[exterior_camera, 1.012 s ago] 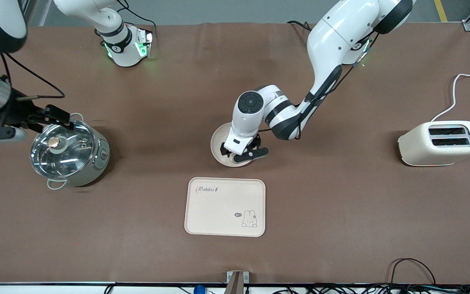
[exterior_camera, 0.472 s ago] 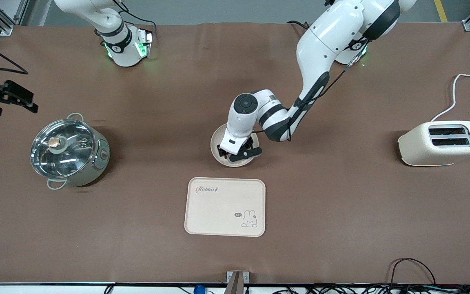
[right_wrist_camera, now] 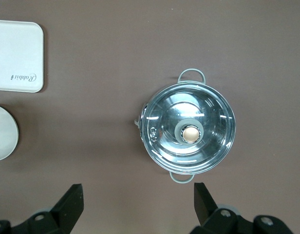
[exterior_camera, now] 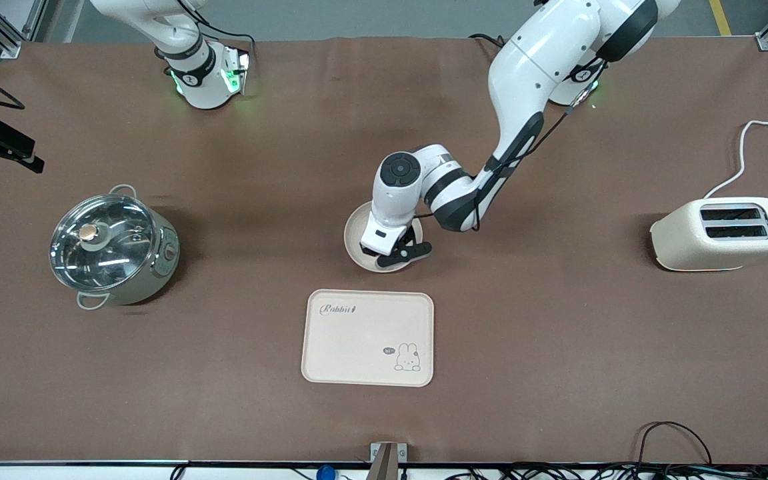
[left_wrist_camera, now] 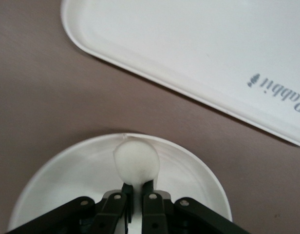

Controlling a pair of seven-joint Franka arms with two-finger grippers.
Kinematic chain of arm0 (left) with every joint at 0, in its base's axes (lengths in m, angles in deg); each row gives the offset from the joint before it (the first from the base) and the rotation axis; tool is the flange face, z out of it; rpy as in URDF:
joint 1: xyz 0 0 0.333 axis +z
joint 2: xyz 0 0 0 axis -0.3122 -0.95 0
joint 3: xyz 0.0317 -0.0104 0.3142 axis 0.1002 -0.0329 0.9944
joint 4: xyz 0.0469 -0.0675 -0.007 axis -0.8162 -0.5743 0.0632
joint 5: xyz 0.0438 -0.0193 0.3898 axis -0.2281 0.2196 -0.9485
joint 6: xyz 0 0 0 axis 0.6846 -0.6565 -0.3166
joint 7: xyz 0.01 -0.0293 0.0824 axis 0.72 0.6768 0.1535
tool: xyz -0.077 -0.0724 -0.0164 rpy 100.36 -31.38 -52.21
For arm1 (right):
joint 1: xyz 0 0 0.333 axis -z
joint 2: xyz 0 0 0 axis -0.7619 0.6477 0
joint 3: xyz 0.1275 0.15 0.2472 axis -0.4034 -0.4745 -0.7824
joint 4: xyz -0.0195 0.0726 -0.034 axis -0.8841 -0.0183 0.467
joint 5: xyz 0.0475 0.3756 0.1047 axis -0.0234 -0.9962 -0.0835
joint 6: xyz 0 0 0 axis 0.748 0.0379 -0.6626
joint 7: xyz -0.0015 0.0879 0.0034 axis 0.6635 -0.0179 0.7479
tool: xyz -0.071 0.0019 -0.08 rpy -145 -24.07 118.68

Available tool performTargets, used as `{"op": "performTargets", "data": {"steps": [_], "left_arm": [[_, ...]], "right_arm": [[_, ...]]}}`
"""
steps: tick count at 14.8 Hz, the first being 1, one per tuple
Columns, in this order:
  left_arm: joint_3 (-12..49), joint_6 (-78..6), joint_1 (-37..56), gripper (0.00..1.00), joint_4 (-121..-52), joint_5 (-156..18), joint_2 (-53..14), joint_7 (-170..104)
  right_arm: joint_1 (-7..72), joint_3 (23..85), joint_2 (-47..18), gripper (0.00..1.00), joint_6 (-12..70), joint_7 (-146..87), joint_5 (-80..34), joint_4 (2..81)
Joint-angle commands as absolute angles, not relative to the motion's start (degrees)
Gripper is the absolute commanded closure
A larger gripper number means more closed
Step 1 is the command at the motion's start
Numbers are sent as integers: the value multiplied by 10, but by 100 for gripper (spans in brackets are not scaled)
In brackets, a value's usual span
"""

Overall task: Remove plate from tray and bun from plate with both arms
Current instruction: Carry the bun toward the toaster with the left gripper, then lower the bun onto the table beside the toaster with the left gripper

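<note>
The round cream plate point(exterior_camera: 356, 231) sits mid-table, just farther from the front camera than the rabbit tray. My left gripper point(exterior_camera: 392, 254) is low over the plate. In the left wrist view its fingers point(left_wrist_camera: 149, 189) are shut on the small pale bun point(left_wrist_camera: 136, 160), which is over the plate's bare floor point(left_wrist_camera: 189, 170). The bun is hidden under the hand in the front view. My right gripper point(exterior_camera: 14, 150) is open and empty, up in the air at the right arm's end of the table; in the right wrist view point(right_wrist_camera: 138, 204) it looks down on the pot.
The rectangular rabbit tray point(exterior_camera: 367, 337) lies nearer the front camera than the plate, also seen in the left wrist view point(left_wrist_camera: 198, 53). A steel pot with a glass lid point(exterior_camera: 114, 248) stands toward the right arm's end. A cream toaster point(exterior_camera: 721, 233) stands toward the left arm's end.
My right gripper has risen higher and drawn back toward the table's end. My left gripper has shifted slightly over the plate.
</note>
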State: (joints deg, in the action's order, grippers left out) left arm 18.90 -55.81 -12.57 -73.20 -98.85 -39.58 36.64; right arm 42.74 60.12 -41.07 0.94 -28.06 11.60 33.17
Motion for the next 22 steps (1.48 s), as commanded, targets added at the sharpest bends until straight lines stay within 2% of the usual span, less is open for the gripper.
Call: {"op": "performTargets", "data": {"steps": [1,7,11,13,14,16,17,18,22], "left_arm": [[181,-487,-81,100,-743,-992,-341,290],[111,-472,145,100,-772,-987,-345,-38],[105,-490,227,98,-778,-988,-371,-172],[105,-499,249,87,-779,-989,-383,-199],[106,-505,258,76,-780,-993,-387,-210],[106,-507,262,34,-779,-994,-391,-228],[107,-507,262,3,-779,-994,-391,-228],[107,-507,262,0,-779,-994,-391,-228],[107,-504,265,0,-774,-994,-382,-230]], "right_arm": [[439,587,-420,0,7,-276,129,337],[423,586,-417,0,8,-281,130,333],[412,586,-412,0,13,-283,124,334],[401,586,-412,0,14,-283,124,334],[399,586,-412,0,15,-283,123,334],[398,586,-412,0,26,-283,119,334],[398,586,-412,0,30,-283,114,333],[398,586,-412,0,30,-283,109,332],[391,586,-412,0,27,-283,108,332]]}}
